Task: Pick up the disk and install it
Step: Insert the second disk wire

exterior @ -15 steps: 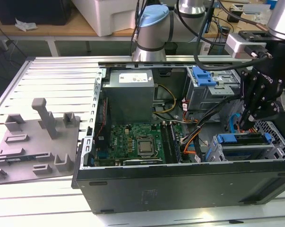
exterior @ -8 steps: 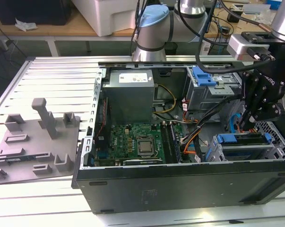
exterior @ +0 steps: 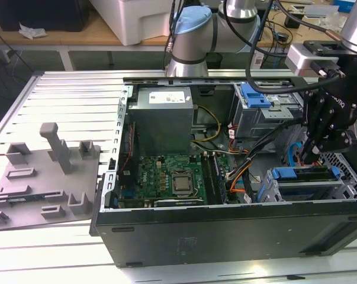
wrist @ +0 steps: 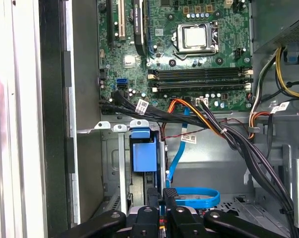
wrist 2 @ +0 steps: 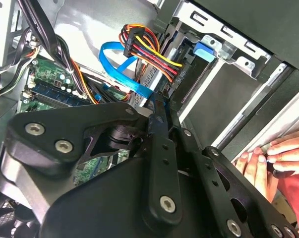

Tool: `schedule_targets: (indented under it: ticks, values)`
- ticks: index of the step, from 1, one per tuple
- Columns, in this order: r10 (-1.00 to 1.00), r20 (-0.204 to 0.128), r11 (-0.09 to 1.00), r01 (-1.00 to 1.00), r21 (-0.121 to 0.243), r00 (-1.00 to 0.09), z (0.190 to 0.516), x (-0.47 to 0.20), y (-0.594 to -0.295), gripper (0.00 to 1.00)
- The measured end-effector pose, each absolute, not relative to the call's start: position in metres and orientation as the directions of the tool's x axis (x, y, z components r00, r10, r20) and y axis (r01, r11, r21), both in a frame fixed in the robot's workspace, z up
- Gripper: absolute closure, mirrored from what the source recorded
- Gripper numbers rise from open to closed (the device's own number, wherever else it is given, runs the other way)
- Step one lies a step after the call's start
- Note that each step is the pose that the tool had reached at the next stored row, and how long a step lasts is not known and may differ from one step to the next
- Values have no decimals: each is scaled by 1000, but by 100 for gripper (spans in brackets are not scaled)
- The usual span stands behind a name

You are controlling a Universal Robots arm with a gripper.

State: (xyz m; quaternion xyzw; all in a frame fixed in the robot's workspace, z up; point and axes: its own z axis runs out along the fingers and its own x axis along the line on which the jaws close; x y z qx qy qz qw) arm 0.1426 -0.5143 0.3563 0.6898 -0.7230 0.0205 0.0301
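The disk [exterior: 308,176] stands on edge in the grey drive cage [exterior: 273,192] at the front corner of the open computer case, on the exterior view's right. Its blue rail tab [exterior: 283,173] sticks out at the cage's edge and appears in both wrist views [wrist: 142,156] [wrist 2: 205,51]. My gripper [exterior: 313,155] hangs just above the disk's far end, its black fingers nearly closed in the second wrist view [wrist 2: 159,106] with something thin between them. A blue flat data cable [wrist 2: 124,72] and a bundle of coloured power wires [wrist 2: 149,47] run right past the fingertips.
The motherboard [wrist: 189,44] covers part of the case floor. A grey power-supply box [exterior: 163,121] and an upper cage with a blue bracket [exterior: 255,94] stand at the back. A person's hands are at the table's edge. A grey fixture plate [exterior: 42,177] lies outside on the exterior view's left.
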Motion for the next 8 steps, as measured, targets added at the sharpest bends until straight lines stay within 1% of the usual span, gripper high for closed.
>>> schedule_targets:
  ticks: [8]
  values:
    - [-996,72,51,-999,12,-50,356,143,-515,84]
